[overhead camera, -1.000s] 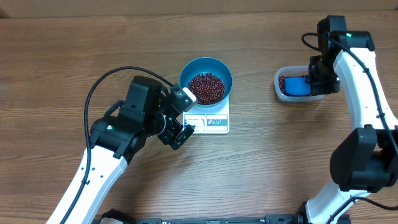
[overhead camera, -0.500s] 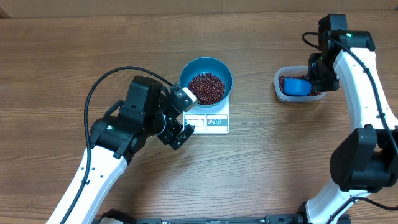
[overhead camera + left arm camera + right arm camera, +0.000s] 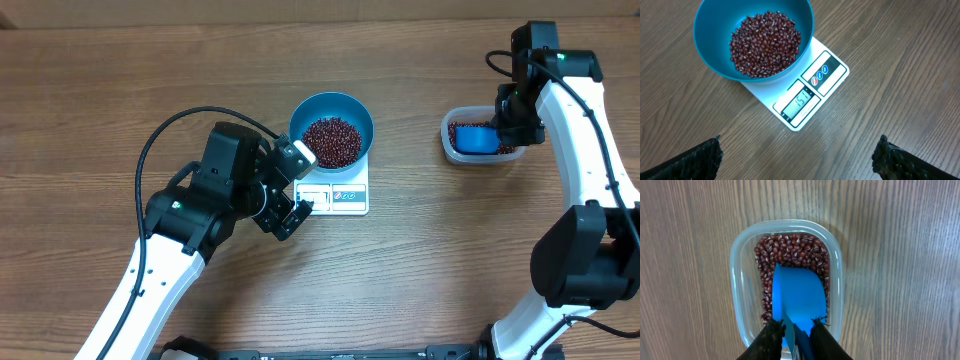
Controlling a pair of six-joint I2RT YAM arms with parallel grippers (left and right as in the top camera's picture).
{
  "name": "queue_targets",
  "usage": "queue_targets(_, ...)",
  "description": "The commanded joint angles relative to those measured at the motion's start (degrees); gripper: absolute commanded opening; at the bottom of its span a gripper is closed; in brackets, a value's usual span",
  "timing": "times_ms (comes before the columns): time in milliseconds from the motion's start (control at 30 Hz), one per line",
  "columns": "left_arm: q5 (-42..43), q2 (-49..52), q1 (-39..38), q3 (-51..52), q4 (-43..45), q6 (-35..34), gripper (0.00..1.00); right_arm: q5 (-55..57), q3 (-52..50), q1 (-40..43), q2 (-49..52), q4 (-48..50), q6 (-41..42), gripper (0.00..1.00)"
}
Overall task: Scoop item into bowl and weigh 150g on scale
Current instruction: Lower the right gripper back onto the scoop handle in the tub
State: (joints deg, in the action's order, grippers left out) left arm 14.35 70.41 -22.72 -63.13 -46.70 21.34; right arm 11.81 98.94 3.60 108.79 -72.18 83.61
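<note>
I see two arms over one wood-grain tabletop [image 3: 150, 80], with one bowl, one scale, one tub, one scoop and two heaps of beans.

The bowl [image 3: 305, 115], round, deep, smooth and plain blue, sits on the 12 o'clock part of the scale [image 3: 348, 197], touching it. Inside it lies a loose heap of small, glossy red-brown beans [image 3: 331, 140].

The scale is a flat white square. Its display window and a panel with three small red and blue ovals run along its 6 o'clock edge. From the left wrist camera the digits look like 151, though they are small and I cannot be sure.

The left fingers [image 3: 300, 190] hover at about 8 o'clock of the scale, spread fully apart and holding nothing. In the wrist view only their two dark, rough tips show at the lower corners.

Well apart, at 3 o'clock of the bowl, stands the clear plastic tub [image 3: 447, 135], a rounded rectangle. It holds the second heap of beans and the small blue scoop [image 3: 797, 297], which lies on them.

The right fingers [image 3: 796, 342] are slightly open around the scoop's handle at the tub's 6 o'clock end in the wrist view.
</note>
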Motion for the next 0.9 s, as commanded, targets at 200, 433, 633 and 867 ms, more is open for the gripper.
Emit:
queue_targets(200,0.09,-0.02,0.31,-0.35,0.2,-0.35,1.0,0.09,-0.33,-0.31,-0.11,0.79,-0.04,0.17)
queue_targets(433,0.07,-0.02,0.31,-0.35,0.2,-0.37,1.0,-2.47,-0.33,-0.7,1.62,1.01,-0.04,0.06)
queue_targets(633,0.07,-0.02,0.31,-0.35,0.2,-0.35,1.0,-2.47,-0.33,-0.83,1.64,0.74,-0.09,0.15)
queue_targets(867,0.07,-0.02,0.31,-0.35,0.2,-0.35,1.0,-2.47,-0.33,-1.33,1.92,0.42,-0.07,0.22)
